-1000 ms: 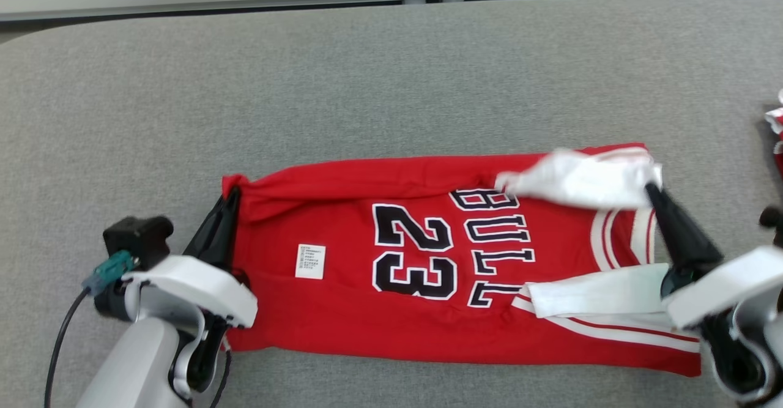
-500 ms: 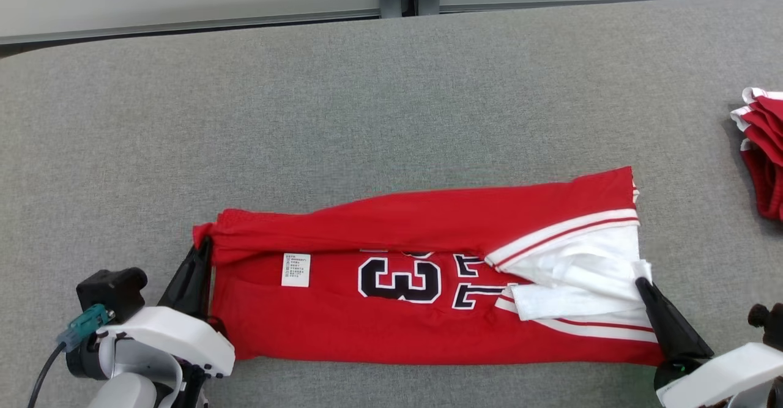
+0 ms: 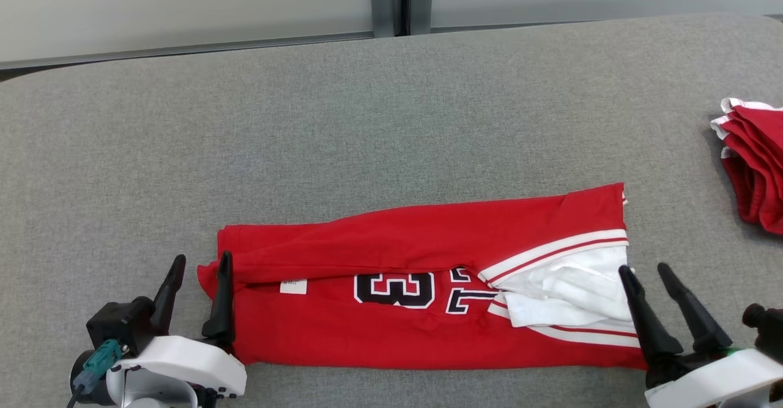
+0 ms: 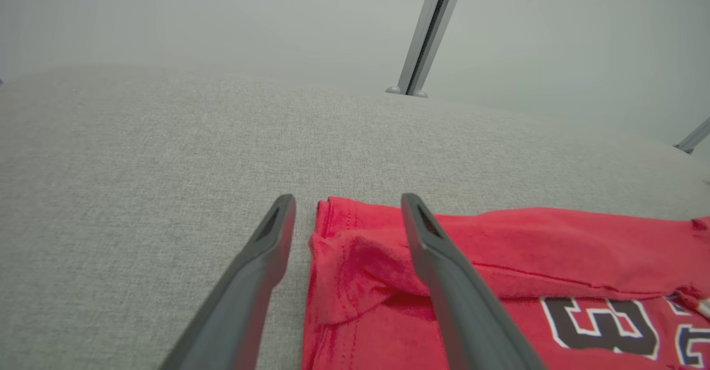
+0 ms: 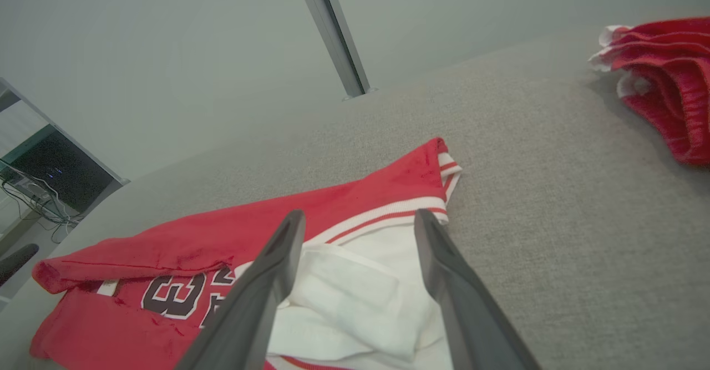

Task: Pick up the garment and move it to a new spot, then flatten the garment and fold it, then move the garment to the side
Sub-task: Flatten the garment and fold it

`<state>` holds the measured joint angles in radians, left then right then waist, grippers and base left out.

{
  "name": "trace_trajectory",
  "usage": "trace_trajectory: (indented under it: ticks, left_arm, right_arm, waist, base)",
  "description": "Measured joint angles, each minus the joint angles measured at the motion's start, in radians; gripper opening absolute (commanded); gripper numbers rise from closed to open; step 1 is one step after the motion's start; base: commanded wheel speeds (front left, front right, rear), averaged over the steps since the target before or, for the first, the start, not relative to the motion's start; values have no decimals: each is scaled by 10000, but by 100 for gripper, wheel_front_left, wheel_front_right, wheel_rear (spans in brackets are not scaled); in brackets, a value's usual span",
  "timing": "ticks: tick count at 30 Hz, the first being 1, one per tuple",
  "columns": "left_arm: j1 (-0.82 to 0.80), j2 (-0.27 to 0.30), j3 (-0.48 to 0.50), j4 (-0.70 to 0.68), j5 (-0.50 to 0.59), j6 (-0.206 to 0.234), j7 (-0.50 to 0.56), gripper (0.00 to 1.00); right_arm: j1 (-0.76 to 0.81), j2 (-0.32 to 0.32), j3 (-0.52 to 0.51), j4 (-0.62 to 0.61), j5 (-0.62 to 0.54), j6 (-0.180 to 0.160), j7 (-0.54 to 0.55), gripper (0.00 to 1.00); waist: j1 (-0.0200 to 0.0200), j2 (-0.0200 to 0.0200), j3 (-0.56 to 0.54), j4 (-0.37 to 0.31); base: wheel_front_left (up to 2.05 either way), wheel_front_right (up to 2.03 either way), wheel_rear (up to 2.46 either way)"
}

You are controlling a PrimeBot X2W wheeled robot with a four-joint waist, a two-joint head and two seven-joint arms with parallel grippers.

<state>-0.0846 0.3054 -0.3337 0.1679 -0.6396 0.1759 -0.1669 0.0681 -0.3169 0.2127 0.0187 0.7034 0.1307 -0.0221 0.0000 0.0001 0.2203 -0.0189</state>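
The garment (image 3: 422,273) is a red jersey with black-and-white number and letters, white trim and a white inner part at its right end, lying folded lengthwise in a long strip on the grey table. My left gripper (image 3: 199,263) stands open at its left end, one finger over the cloth's corner (image 4: 355,248), the other over bare table. My right gripper (image 3: 643,270) is open at the strip's right end, its left finger by the white part (image 5: 355,287). Neither holds anything.
A pile of red and white folded clothes (image 3: 752,163) lies at the table's right edge, also in the right wrist view (image 5: 660,76). The grey padded table (image 3: 367,120) stretches wide behind the jersey. A wall with a metal post (image 3: 400,1) stands beyond.
Both grippers pulled the far edge of the jersey toward me, folding it over the number, then opened and let go. The camera has also shifted.
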Motion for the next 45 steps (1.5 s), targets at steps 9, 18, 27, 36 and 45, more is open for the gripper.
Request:
trace_trajectory:
  ticks: [9,18,27,36,45]
  left_arm:
    - [215,-276,192,-1143,1191,704,-884,100]
    - [990,-113,184,-1712,1931,1076,-926,100]
    - [1380,109,29,-1666,2121,1260,-692,100]
    - [1379,148,-8,-1657,2130,1329,-650,100]
    - [453,-21,-265,-1611,2255,1074,-708,100]
  right_arm:
    - [-207,876,-1365,-1252,-2840,0,-694,100]
    - [512,1319,-1521,-1638,-3992,0,-384,100]
    - [763,1430,-1515,-1699,-4263,0,-174,100]
    - [843,1453,-1618,-1789,-4251,0,-63,100]
    - [516,1187,-2036,-42,-3948,0,-12,100]
  waist:
    - [0,0,-589,37]
    - [0,0,-1302,80]
    - [0,0,-1523,20]
    - [0,0,-1483,48]
    - [1,0,-825,346]
  base:
    - [0,0,0]
    - [0,0,0]
    - [0,0,0]
    - [0,0,0]
    - [0,0,0]
